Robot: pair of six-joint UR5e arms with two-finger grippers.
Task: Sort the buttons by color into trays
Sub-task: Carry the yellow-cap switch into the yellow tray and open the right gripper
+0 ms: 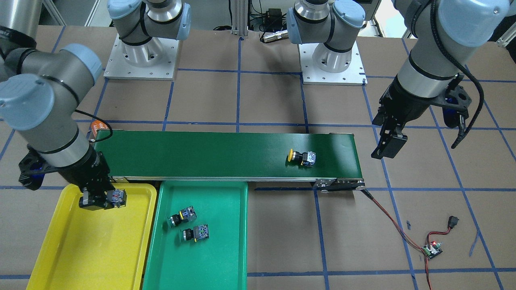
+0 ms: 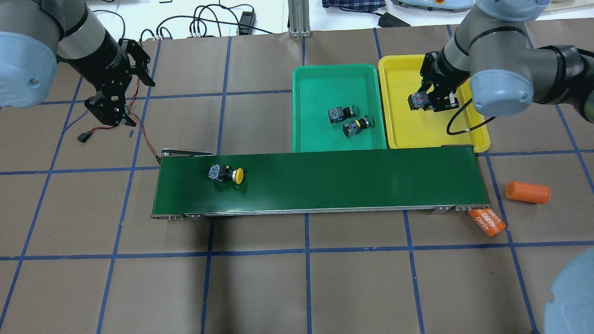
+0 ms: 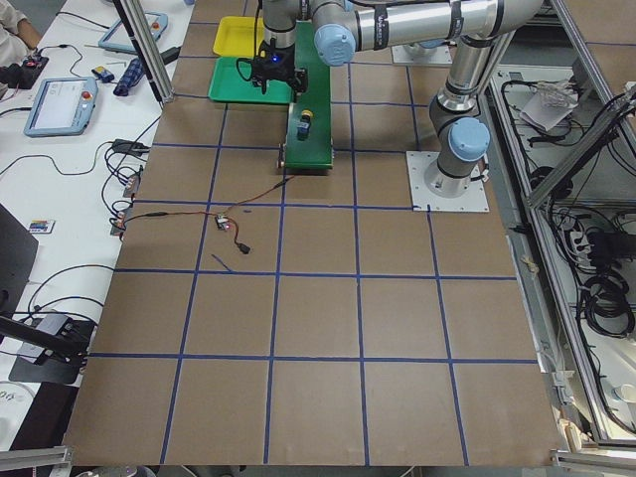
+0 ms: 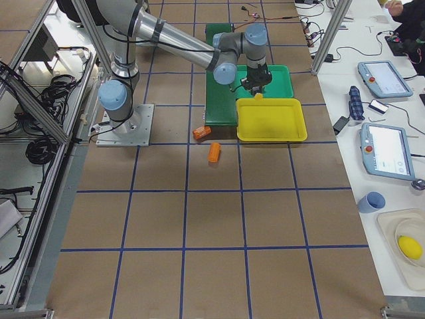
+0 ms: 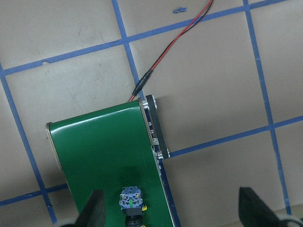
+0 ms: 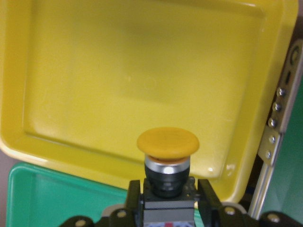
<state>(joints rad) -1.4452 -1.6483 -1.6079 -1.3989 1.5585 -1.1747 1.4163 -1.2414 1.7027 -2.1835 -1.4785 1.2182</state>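
My right gripper [image 1: 98, 200] [image 6: 168, 201] hangs low over the yellow tray [image 1: 80, 249] [image 2: 408, 134] [image 6: 142, 71], near its belt-side end, shut on a yellow-capped button [image 6: 168, 142] [image 2: 416, 101]. A second yellow-capped button [image 1: 302, 158] [image 2: 226, 174] [image 5: 131, 205] lies on its side on the conveyor belt. Two more buttons [image 1: 182, 216] [image 1: 194, 233] lie side by side in the green tray [image 1: 217, 262] [image 2: 325, 79]. My left gripper [image 1: 388, 151] [image 2: 113, 116] [image 5: 173, 213] hovers open and empty beyond the belt's end, off the table.
The long dark-green conveyor belt [image 1: 209, 153] [image 2: 348, 181] borders both trays. A plain orange cylinder [image 2: 527, 192] and one printed "4680" [image 2: 487, 222] lie off its right-arm end. A small control board [image 1: 432, 249] with red wires runs to the belt's other end.
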